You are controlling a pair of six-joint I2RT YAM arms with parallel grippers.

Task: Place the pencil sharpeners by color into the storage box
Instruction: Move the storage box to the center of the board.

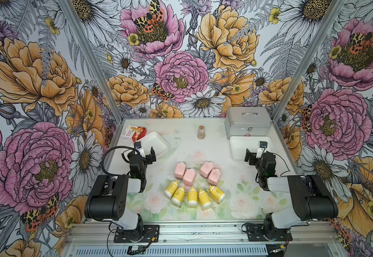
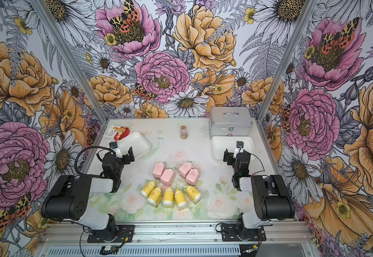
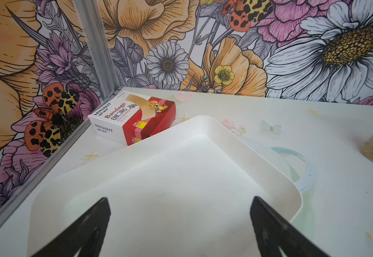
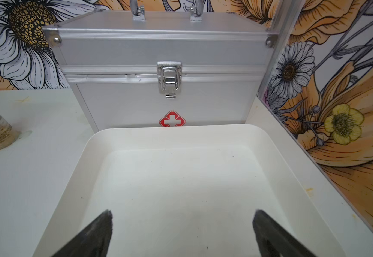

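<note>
Nothing sorted yet: four pink sharpeners (image 1: 189, 177) and five yellow sharpeners (image 1: 192, 197) lie at frame centre, left box (image 1: 157, 142) and right box (image 1: 239, 148) sit empty, left gripper (image 3: 180, 200) and right gripper (image 4: 182, 212) spread wide, holding nothing.

Back of my table (image 1: 181, 144), from overhead: a red-and-white bandage box (image 1: 133, 133) lay flat in the far corner on my left, printed face up, close to the aluminium corner post (image 3: 95, 44). A small clear jar (image 1: 201, 132) with brownish contents stood upright near the middle of the far edge, well apart from the box. In the far corner on my right stood a silver metal case (image 1: 247, 124), lid down, its latch (image 4: 169, 80) fastened. It had a carrying handle (image 1: 249, 114) on top and a red cross emblem (image 4: 172, 119) low on its front. Floral wallpaper (image 1: 181, 73) of peonies, daisies and spotted moths covered the three walls around me. Pale roses were printed on the tabletop.
</note>
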